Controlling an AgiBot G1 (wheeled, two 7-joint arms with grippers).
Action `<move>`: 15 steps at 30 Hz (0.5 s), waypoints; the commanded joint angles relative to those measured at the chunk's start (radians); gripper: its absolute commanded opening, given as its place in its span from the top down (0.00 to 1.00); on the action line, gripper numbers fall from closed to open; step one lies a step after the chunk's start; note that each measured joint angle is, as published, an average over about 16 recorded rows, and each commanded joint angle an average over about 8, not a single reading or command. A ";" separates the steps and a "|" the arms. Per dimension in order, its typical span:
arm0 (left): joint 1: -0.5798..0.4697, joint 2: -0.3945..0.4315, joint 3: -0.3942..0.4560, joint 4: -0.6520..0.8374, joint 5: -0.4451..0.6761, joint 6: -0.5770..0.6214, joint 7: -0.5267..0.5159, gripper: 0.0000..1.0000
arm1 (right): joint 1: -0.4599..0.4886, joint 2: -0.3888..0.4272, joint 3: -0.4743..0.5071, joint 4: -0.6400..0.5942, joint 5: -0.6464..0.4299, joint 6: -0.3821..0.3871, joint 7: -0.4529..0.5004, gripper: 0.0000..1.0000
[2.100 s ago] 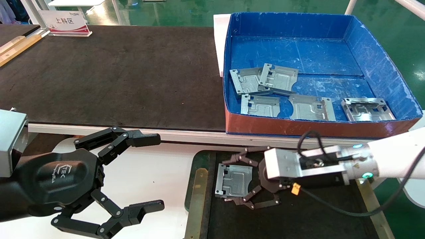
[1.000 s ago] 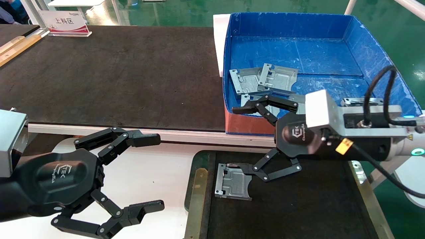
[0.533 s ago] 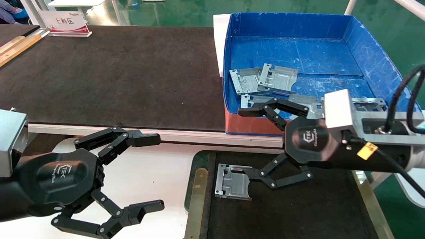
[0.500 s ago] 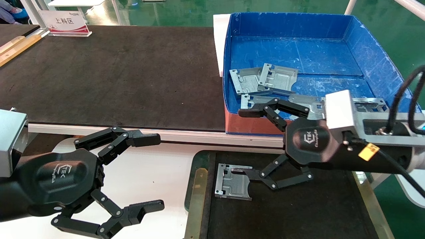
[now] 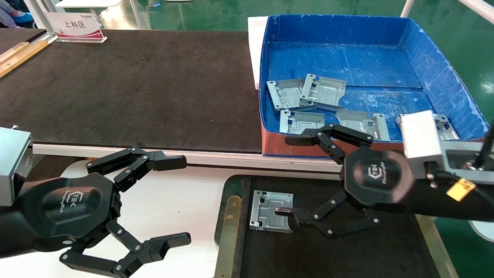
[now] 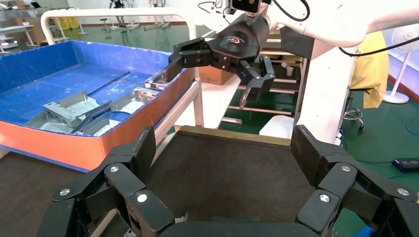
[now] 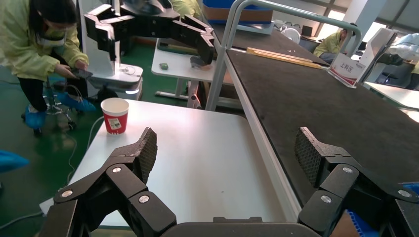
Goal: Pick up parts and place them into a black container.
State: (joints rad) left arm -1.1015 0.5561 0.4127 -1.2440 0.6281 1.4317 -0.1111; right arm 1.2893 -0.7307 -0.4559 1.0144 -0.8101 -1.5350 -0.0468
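Head view. The right gripper (image 5: 293, 175) occupies the lower right of the frame, its fingers spread wide and holding nothing. The upper finger reaches across the red front wall of the blue box (image 5: 444, 73); the lower finger lies over the black tray (image 5: 227, 185), its tip over the right part of the one part (image 5: 266, 210) lying flat there. Whether that tip touches the part cannot be told.

This part sits in the left half of the tray, near the brass strip (image 5: 227, 235) along the tray's left edge. The tray fills the lower centre of the frame, in front of the box.

Five further parts (image 5: 322, 90) lie in the blue box at upper right. Two overlap near its left wall, two lie along the front wall, and one at the front right is partly hidden by the right arm's white camera block.

The left gripper (image 5: 185, 199) is at lower left, over the white table (image 5: 181, 200), fingers spread and empty, well apart from the tray.

A long black mat (image 5: 127, 88) covers the upper left of the frame, with a sign (image 5: 75, 26) at its far corner.

Left wrist view: the right gripper (image 6: 205, 79) appears at upper centre, open, beside the box's rim.
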 commanded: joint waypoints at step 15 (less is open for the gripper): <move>0.000 0.000 0.000 0.000 0.000 0.000 0.000 0.00 | -0.120 0.066 0.098 0.150 0.044 0.022 0.131 0.00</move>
State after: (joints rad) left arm -1.1015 0.5561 0.4127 -1.2440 0.6281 1.4317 -0.1111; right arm 1.1698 -0.6642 -0.3578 1.1645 -0.7658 -1.5131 0.0837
